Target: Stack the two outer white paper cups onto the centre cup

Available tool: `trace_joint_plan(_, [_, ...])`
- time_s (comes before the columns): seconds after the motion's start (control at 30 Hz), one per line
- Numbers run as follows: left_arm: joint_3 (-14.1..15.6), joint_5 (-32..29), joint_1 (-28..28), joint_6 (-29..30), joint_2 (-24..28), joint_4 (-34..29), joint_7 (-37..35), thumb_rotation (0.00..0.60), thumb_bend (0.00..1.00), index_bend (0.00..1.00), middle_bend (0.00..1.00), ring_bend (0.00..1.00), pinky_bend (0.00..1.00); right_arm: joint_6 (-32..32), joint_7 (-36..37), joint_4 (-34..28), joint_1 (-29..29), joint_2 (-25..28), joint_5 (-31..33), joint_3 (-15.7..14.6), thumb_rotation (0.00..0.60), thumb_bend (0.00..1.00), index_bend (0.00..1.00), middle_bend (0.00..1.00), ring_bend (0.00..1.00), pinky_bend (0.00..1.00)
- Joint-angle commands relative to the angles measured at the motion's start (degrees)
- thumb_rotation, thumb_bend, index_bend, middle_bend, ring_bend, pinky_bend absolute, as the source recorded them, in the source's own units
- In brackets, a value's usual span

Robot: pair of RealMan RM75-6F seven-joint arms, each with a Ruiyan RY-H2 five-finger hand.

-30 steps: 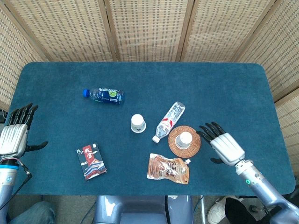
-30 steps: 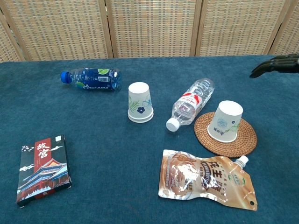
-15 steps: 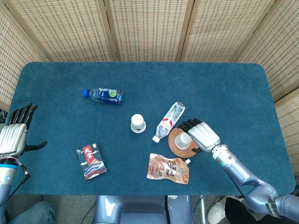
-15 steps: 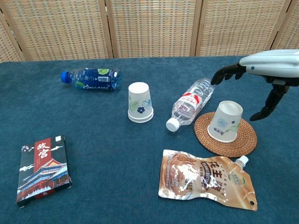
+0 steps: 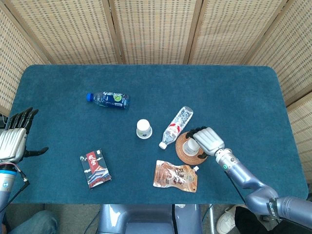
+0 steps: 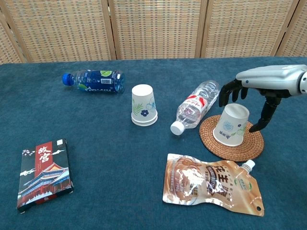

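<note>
Nearest me lie the brown drink pouch [image 6: 212, 185] and, off to the left, the red-and-black card box [image 6: 45, 173]. Just beyond the pouch, my right hand [image 6: 261, 88] hangs over the right-hand paper cup [image 6: 231, 124], which stands upside down, rim down and long axis vertical, on the round woven coaster [image 6: 234, 143]. My fingers [image 6: 230, 91] curl down on the cup's far-left side and my thumb [image 6: 263, 115] drops on its right, so the cup sits between them; the hand is about half open and holds nothing, and I cannot tell whether any finger touches the cup.

The chest view shows that gap around the cup's side; from the head view my right hand [image 5: 207, 140] covers part of the cup [image 5: 192, 146]. Only the head view shows my left hand [image 5: 14, 141], at the table's near-left edge, fingers apart and empty.

Further left, the other paper cup [image 6: 144, 105] also stands inverted, well apart from the hand. Between the cups lies the clear water bottle [image 6: 195, 108], cap toward me. Farthest is the blue bottle [image 6: 95, 80], lying with its cap to the left.
</note>
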Motion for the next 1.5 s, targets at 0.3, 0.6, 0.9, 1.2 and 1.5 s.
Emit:
trace_joint_plan(0.3, [-1.0, 0.4, 0.7, -1.4, 0.6, -0.1, -0.7, 0.6, 0.0, 0.0, 0.0, 0.0, 0.0, 3.7, 3.2, 2.8, 0.3, -2.9, -1.4, -0.5, 0.6, 0.46, 0.5, 0.51, 0.48, 0.5])
trace_joint_plan(0.6, [-1.7, 0.2, 0.9, -3.0, 0.9, 0.0, -1.5, 0.6, 0.0, 0.0, 0.0, 0.0, 0.0, 6.4, 0.5, -6.4, 1.9, 2.6, -2.8, 1.9, 0.6, 0.49, 0.5, 0.52, 0.48, 0.51])
trace_joint_plan(0.9, [-2.7, -0.7, 0.5, -5.4, 1.4, 0.7, -2.9, 0.6, 0.0, 0.0, 0.0, 0.0, 0.0, 3.4, -12.4, -10.2, 14.4, 2.5, 14.5, 10.7, 0.6, 0.51, 0.49, 0.51, 0.48, 0.51])
trace_joint_plan(1.2, [-3.4, -1.6, 0.1, -7.6, 1.9, 1.5, -4.4, 0.6, 0.0, 0.0, 0.0, 0.0, 0.0, 6.3, -22.2, -6.7, 25.4, -3.9, 32.2, 11.1, 0.6, 0.51, 0.49, 0.51, 0.48, 0.51])
trace_joint_plan(1.5, [-4.0, -1.6, 0.2, -8.7, 2.6, 1.8, -6.3, 0.6, 0.0, 0.0, 0.0, 0.0, 0.0, 11.2, -29.3, -2.1, 33.5, -11.0, 42.4, 9.3, 0.6, 0.51, 0.49, 0.51, 0.48, 0.51])
